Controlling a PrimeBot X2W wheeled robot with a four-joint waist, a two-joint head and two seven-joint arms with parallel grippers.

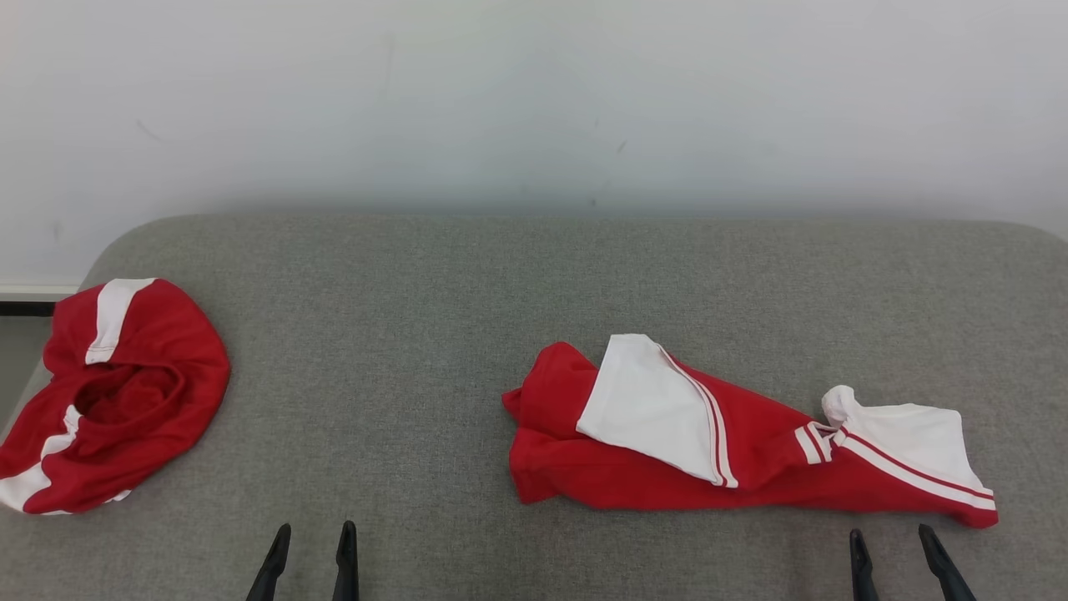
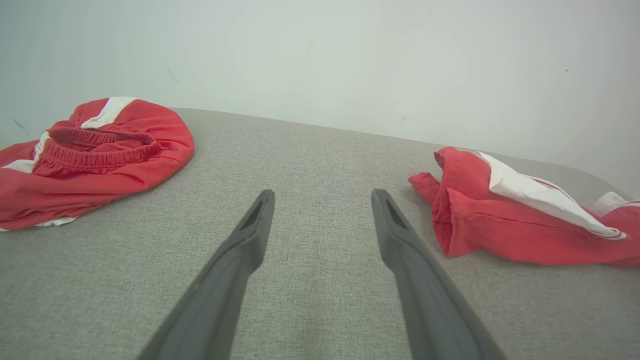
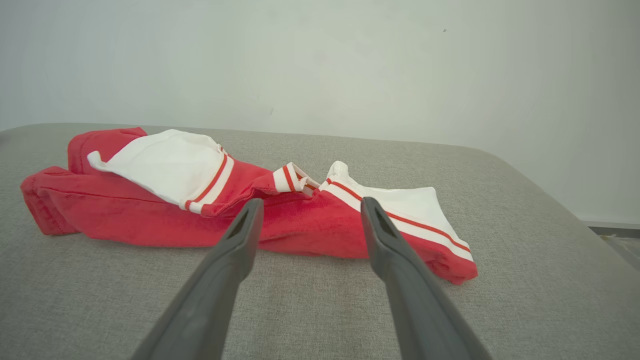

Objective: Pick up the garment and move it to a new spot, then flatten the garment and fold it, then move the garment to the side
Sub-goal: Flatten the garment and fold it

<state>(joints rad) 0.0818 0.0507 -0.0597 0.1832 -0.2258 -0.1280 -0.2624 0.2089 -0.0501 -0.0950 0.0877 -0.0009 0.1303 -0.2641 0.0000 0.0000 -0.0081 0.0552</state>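
A crumpled red and white garment (image 1: pixel 617 476) lies on the grey fabric surface (image 1: pixel 434 317), right of centre, with white sleeves folded over its red body. It also shows in the left wrist view (image 2: pixel 500 230) and the right wrist view (image 3: pixel 150 220). My right gripper (image 1: pixel 890 531) stands open just in front of its right end, apart from it; in its own view (image 3: pixel 311 200) the fingers frame the collar area. My left gripper (image 1: pixel 315 527) is open over bare fabric (image 2: pixel 322 192), to the left of the garment, holding nothing.
A second red garment with white stripes and an elastic waistband (image 1: pixel 158 359) is bunched at the surface's left edge (image 2: pixel 100 165). A pale wall (image 1: pixel 534 100) rises right behind the surface. Bare grey fabric lies between the two garments.
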